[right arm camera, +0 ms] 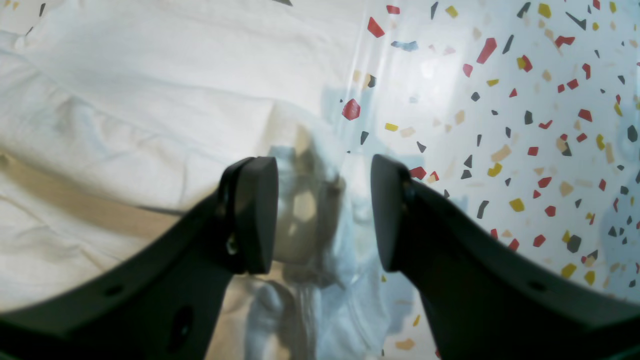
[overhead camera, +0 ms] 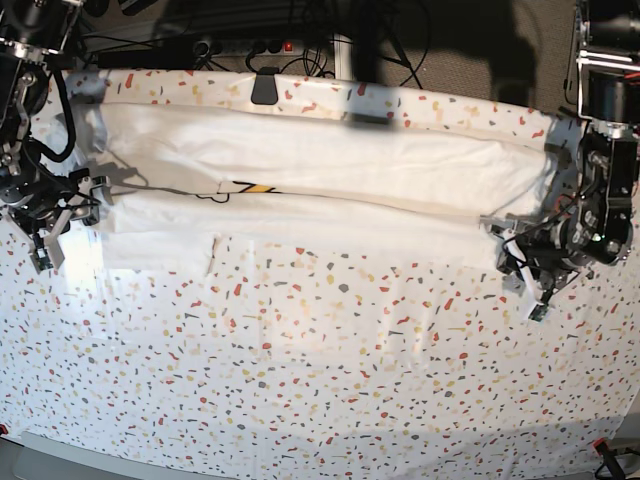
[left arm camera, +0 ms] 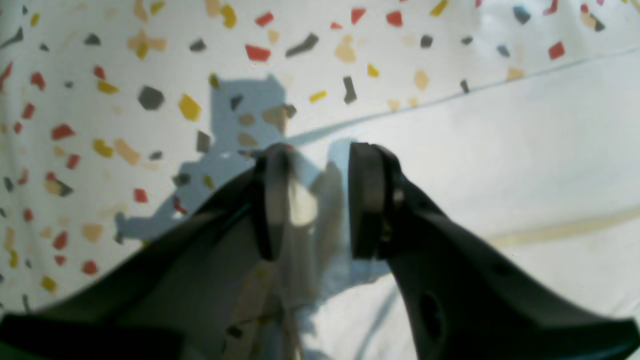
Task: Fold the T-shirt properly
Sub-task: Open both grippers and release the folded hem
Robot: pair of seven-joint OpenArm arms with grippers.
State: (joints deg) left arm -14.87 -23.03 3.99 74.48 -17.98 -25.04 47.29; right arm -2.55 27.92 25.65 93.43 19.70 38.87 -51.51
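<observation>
The shirt [overhead camera: 320,190] lies as a long band across the far table [overhead camera: 320,380]. My left pincer [left arm camera: 312,200] and right pincer [right arm camera: 322,215] each stand part open at an end edge. Judgement: lift both ends level, keep the cloth taut, then fold evenly.
</observation>
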